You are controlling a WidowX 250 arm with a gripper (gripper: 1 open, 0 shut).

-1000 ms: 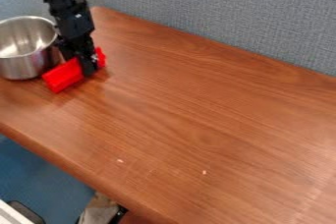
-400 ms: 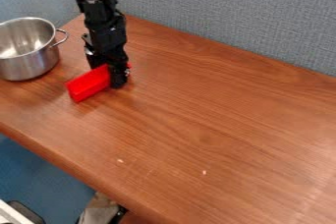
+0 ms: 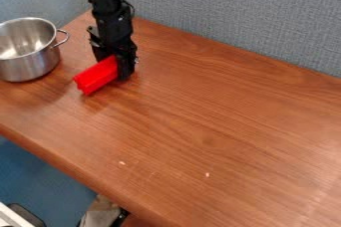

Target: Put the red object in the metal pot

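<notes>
The red object (image 3: 95,77) is a small bright red block at the left of the wooden table (image 3: 200,121). My gripper (image 3: 118,69) comes down from above and is shut on the block's right end, its dark fingers on either side. The metal pot (image 3: 24,49), shiny and round with a small side handle, stands to the left of the block, a short gap away. The pot looks empty.
A blue-grey wall (image 3: 253,12) rises behind the table. The table's front edge runs diagonally from lower left to bottom right, with floor clutter (image 3: 100,214) below it.
The gripper has carried the red block to the right, away from the pot, then a little up and back. The pot has not moved.
</notes>
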